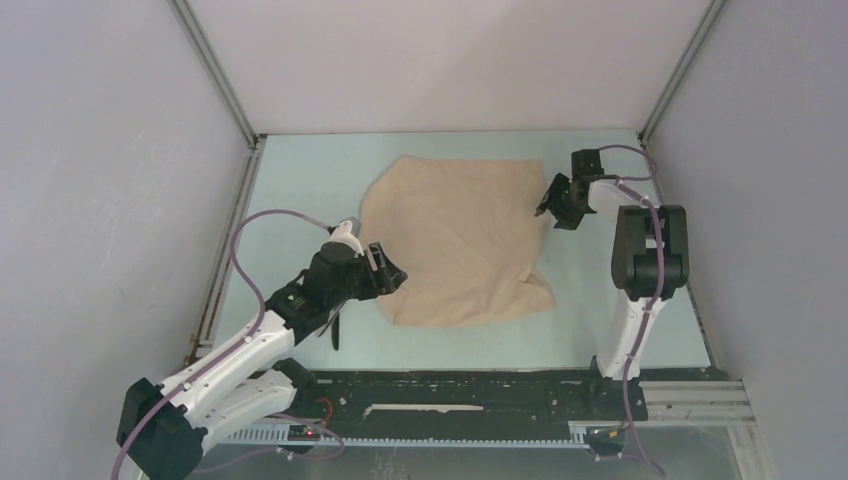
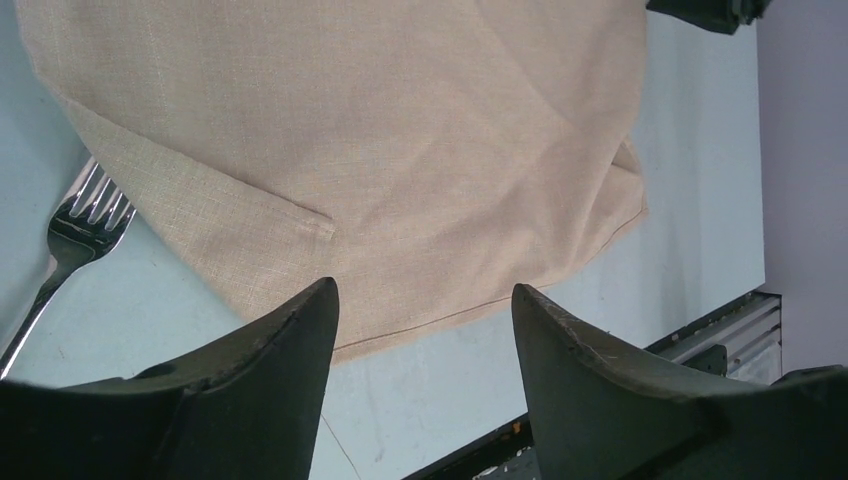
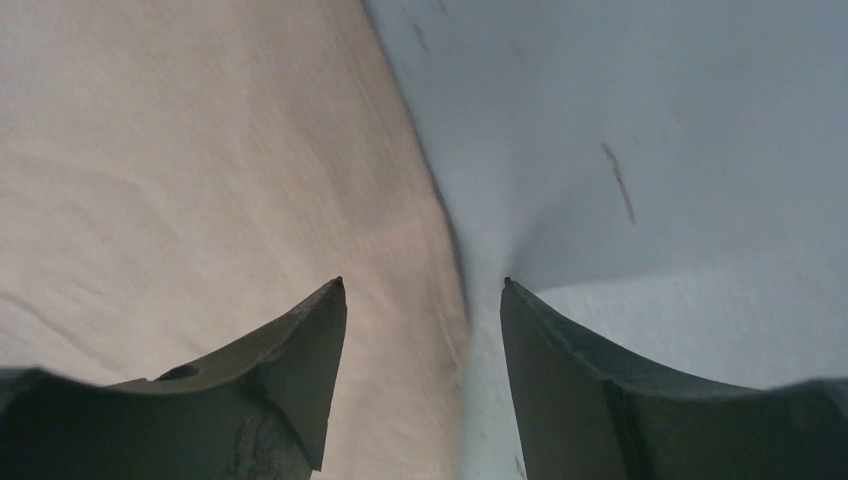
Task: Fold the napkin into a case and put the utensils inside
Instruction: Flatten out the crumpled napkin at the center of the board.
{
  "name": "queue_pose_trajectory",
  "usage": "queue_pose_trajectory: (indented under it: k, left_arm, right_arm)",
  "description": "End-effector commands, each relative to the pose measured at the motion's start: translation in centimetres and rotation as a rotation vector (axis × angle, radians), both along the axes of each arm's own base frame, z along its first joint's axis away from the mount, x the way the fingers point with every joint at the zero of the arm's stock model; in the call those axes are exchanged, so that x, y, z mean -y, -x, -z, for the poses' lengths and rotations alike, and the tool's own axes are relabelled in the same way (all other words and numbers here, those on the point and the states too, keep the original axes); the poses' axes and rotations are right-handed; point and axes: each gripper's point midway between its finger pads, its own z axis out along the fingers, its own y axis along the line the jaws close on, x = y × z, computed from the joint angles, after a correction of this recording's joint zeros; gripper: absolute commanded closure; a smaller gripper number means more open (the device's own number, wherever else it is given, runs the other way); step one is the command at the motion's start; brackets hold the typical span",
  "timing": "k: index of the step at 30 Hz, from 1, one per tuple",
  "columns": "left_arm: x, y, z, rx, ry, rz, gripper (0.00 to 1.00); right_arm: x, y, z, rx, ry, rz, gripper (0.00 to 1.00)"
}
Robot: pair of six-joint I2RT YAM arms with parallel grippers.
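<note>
The beige napkin [image 1: 460, 240] lies spread open and slightly rumpled in the middle of the table. My left gripper [image 1: 395, 275] is open and empty at the napkin's near left corner; in the left wrist view its jaws [image 2: 425, 290] stand over the cloth's hem [image 2: 380, 130]. The silver fork [image 2: 75, 235] lies on the table just left of the cloth, tines towards it; the arm hides its tine end from above. The black knife [image 1: 337, 330] shows partly under my left arm. My right gripper [image 1: 545, 205] is open and empty, its jaws [image 3: 422, 285] astride the napkin's right edge [image 3: 200, 180].
The pale table [image 1: 300, 180] is closed in by grey walls on three sides, with metal frame posts at the back corners. A black rail [image 1: 450, 395] runs along the near edge between the arm bases.
</note>
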Motion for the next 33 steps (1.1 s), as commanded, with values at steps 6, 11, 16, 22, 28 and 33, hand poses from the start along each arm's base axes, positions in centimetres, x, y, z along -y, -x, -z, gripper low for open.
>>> queue_pose_trajectory:
  k: [6,11,16,22,28,33]
  left_arm:
    - [1.1,-2.1,-4.7,0.103,0.016,0.021,0.29]
    - [0.9,-3.1,-6.1,0.124,0.015,-0.004,0.30]
    - [0.1,-4.7,-6.5,0.105,0.058,-0.063,0.29]
    - [0.9,-6.9,-6.3,0.046,0.151,-0.073,0.27]
    - [1.8,-11.8,-5.8,-0.044,0.239,-0.146,0.25]
    - [1.3,-17.3,-5.6,-0.021,0.188,-0.218,0.13]
  right_arm:
    - [-0.9,-4.6,0.6,-0.009,0.060,0.006,0.49]
    - [-0.4,-6.3,0.4,-0.016,0.097,0.043,0.71]
    - [1.3,-8.5,-0.2,-0.032,0.166,0.102,1.00]
    - [3.5,-11.8,-2.5,0.025,0.176,0.137,1.00]
    - [8.1,-12.6,-2.3,0.011,0.284,0.134,1.00]
    - [10.9,-11.6,-2.7,-0.014,0.330,0.129,1.00]
